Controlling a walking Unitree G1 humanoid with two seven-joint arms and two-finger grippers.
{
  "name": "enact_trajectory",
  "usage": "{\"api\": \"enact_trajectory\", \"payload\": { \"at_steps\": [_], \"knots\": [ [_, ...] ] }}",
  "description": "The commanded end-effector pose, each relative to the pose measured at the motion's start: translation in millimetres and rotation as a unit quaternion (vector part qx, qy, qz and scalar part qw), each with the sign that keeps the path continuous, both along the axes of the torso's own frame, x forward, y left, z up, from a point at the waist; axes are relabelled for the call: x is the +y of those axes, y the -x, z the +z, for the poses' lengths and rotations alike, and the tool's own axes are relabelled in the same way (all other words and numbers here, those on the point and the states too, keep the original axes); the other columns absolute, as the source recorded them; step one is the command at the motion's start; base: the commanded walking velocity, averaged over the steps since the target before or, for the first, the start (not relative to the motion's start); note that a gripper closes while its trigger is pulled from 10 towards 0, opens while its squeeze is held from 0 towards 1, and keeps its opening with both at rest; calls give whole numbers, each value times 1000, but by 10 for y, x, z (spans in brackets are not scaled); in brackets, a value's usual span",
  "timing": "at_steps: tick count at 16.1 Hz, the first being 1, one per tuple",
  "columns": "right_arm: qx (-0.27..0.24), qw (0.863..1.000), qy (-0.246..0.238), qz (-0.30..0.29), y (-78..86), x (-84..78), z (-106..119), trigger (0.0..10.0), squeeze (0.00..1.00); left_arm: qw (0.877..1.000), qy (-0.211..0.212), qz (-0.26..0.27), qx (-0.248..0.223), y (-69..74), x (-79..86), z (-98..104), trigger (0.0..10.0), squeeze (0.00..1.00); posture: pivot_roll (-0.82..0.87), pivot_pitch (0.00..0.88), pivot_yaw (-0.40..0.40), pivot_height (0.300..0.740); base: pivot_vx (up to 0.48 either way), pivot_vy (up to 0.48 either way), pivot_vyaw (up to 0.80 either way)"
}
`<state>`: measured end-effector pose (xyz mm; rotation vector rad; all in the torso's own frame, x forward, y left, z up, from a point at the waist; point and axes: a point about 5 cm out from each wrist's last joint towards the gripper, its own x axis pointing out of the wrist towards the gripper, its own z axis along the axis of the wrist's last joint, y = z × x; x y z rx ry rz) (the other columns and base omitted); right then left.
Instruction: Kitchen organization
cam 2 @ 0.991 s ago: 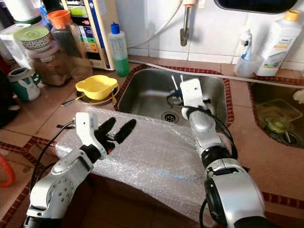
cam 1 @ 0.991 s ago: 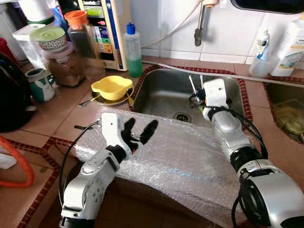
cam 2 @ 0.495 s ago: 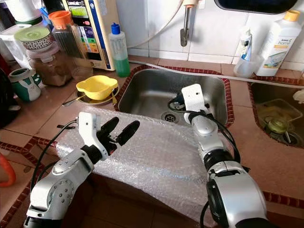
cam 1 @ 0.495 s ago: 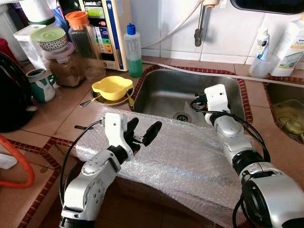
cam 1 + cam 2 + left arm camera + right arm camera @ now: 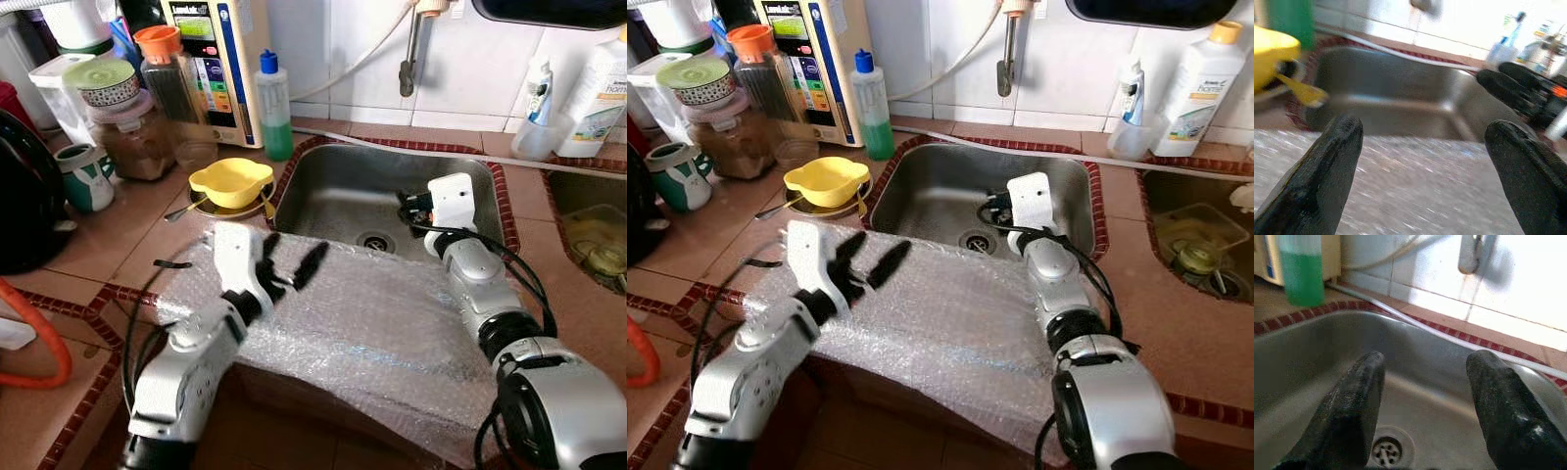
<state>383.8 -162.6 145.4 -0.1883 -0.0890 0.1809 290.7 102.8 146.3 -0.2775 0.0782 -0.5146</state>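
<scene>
The left gripper (image 5: pixel 291 258) is held spread above the bubble wrap (image 5: pixel 382 328); at 1 o'clock, the right gripper (image 5: pixel 1422 396) is spread over the sink (image 5: pixel 333 186).

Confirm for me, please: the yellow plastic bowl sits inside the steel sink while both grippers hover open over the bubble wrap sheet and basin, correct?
Not quite. The yellow plastic bowl sits on the tiled counter beside the steel sink, not inside it, as the left eye view shows. The rest holds: the left gripper hovers open over the bubble wrap sheet, and the right gripper open over the basin.
</scene>
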Motion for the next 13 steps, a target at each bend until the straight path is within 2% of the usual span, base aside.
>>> {"api": "enact_trajectory", "payload": {
  "at_steps": [1, 2, 3, 6, 7, 8, 9, 11, 13],
  "knots": [
    [-30, 998, -33, 35, 34, 134, 58, 10000, 1000, 999, -16, 44, -15, -107, 159, 44, 10000, 0, 64, 8, 97, 740, 0, 0, 0],
    [-39, 997, -43, 49, 58, 184, 66, 10000, 1000, 998, -20, 57, -20, -145, 203, 61, 10000, 0, 64, 8, 97, 740, 0, 0, 0],
    [-58, 993, -68, 75, 140, 310, 84, 10000, 1000, 996, -30, 84, -25, -238, 299, 84, 10000, 0, 42, 8, 103, 740, 0, 0, 0],
    [-81, 986, -98, 106, 291, 475, 146, 10000, 1000, 992, -38, 120, -32, -375, 413, 138, 10000, 0, 24, 7, 111, 740, 0, 0, 0],
    [-92, 982, -115, 119, 390, 562, 194, 10000, 1000, 988, -46, 143, -38, -467, 492, 181, 10000, 0, 10, 6, 119, 740, 0, 0, 0],
    [-98, 980, -117, 125, 433, 597, 215, 10000, 1000, 986, -51, 155, -41, -506, 535, 202, 10000, 0, 8, 6, 120, 740, 0, 0, 0],
    [-109, 978, -111, 142, 534, 667, 254, 10000, 1000, 980, -54, 189, -43, -603, 659, 249, 10000, 0, -6, 4, 127, 740, 0, 0, 0],
    [-105, 975, -119, 157, 597, 707, 282, 10000, 1000, 968, -76, 236, -33, -702, 806, 250, 10000, 0, -16, 4, 125, 740, 0, 0, 0],
    [-89, 974, -130, 165, 694, 726, 342, 10000, 1000, 961, -56, 271, -18, -803, 904, 253, 10000, 0, -20, 3, 120, 740, 0, 0, 0]
  ]
}}
